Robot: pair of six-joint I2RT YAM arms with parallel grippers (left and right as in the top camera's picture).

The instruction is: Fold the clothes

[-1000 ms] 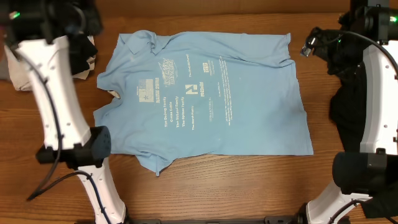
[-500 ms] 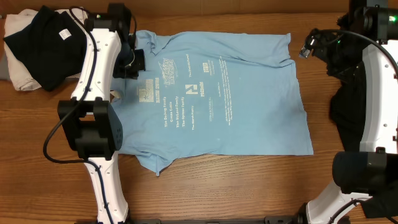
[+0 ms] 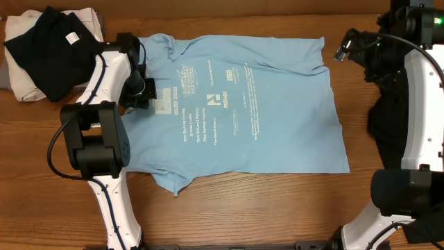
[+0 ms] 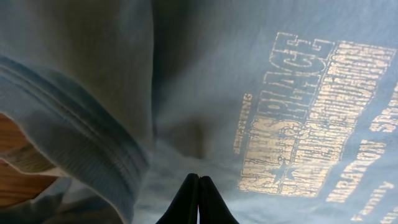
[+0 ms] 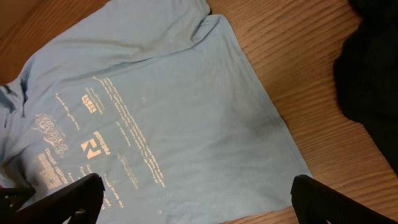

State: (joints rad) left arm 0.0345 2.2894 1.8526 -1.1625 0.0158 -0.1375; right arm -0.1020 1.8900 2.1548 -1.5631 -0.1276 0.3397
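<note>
**Light blue T-shirt** (image 3: 277,111): spread print-side up across the middle of the table (image 3: 229,222). Collar (image 4: 81,143) toward the left edge, hem (image 3: 340,118) toward the right edge. One sleeve (image 3: 156,45) by the far edge, the other sleeve (image 3: 173,182) pointing to the near edge. Rows of pale printed text and logos over the left half of the cloth, with light wrinkles along the far side.

**Left gripper** (image 3: 147,92): down on the shirt just beside the collar, next to a square printed logo (image 4: 298,118). Fingers (image 4: 189,199) pressed together tip to tip against the fabric. Grip on any cloth not discernible.

**Right gripper** (image 5: 198,186): held above the table near the far right corner of the shirt. Fingers (image 5: 74,193) spread wide, nothing between them.

**Other items:** black garment (image 3: 48,42) lying on a beige cloth (image 3: 24,87) at the far left corner of the table, and a second black garment (image 3: 388,118) by the right edge, just clear of the hem.
</note>
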